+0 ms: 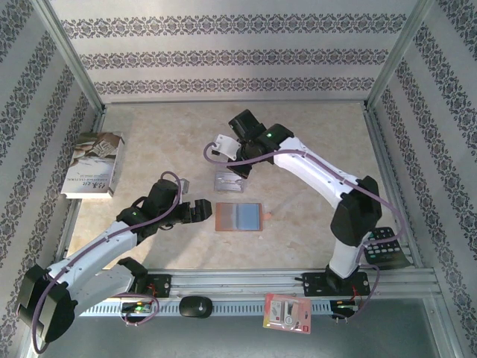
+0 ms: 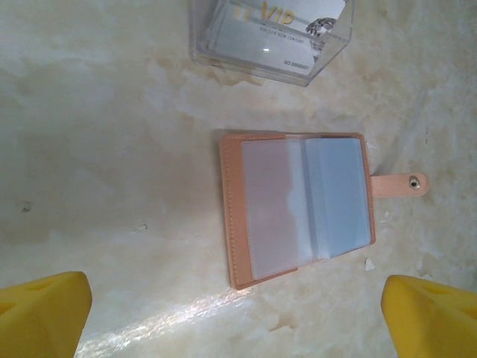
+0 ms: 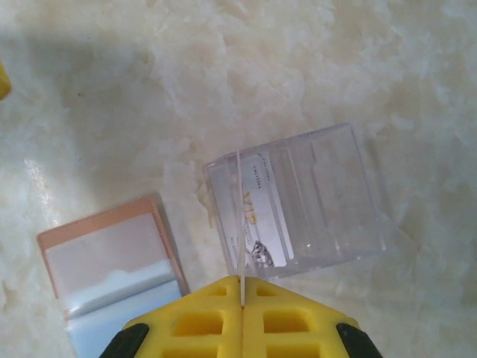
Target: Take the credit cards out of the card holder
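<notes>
Card holder (image 1: 239, 217) lies open and flat in the middle of the counter (image 1: 149, 149), pockets up, with the left claw (image 1: 201, 211) just to its left, fingers (image 2: 45, 313) spread wide and holding nothing. Just beyond it sits a clear box (image 3: 313, 201) with a credit card (image 3: 262, 216) inside, where the right claw (image 3: 242, 291) is pressed together on a second card (image 3: 239, 224), seen edge-on.

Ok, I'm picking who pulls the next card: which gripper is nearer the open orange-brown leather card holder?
Left. The left gripper sits open just beside the card holder's left edge; the right gripper is farther back, over the clear plastic box, shut on a thin white card.
</notes>
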You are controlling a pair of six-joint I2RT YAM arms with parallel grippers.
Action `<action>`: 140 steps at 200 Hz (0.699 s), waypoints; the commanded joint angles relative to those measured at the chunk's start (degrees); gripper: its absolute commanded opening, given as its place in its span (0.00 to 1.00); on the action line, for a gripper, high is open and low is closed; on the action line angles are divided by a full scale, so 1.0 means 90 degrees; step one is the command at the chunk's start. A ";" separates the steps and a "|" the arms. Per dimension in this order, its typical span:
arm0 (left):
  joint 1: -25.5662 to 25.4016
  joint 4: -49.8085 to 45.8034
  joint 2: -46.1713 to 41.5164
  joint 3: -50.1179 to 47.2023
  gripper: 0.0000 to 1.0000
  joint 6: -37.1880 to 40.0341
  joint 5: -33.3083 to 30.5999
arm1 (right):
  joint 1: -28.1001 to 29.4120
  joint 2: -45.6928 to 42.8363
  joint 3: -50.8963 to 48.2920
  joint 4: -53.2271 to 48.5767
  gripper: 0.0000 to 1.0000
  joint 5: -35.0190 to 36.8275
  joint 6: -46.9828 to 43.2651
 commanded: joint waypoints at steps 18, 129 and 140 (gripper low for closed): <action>0.0120 -0.0685 -0.0290 0.0200 1.00 0.0127 -0.0310 | -0.0117 0.0761 0.0747 -0.0853 0.00 -0.0115 -0.1017; 0.0247 -0.0582 0.0122 0.0174 1.00 0.0096 -0.0338 | -0.0240 0.1792 0.1379 -0.1095 0.00 -0.0217 -0.1710; 0.0268 -0.0539 0.0162 0.0167 1.00 0.0086 -0.0323 | -0.0246 0.1836 0.1384 -0.1084 0.00 -0.0277 -0.1722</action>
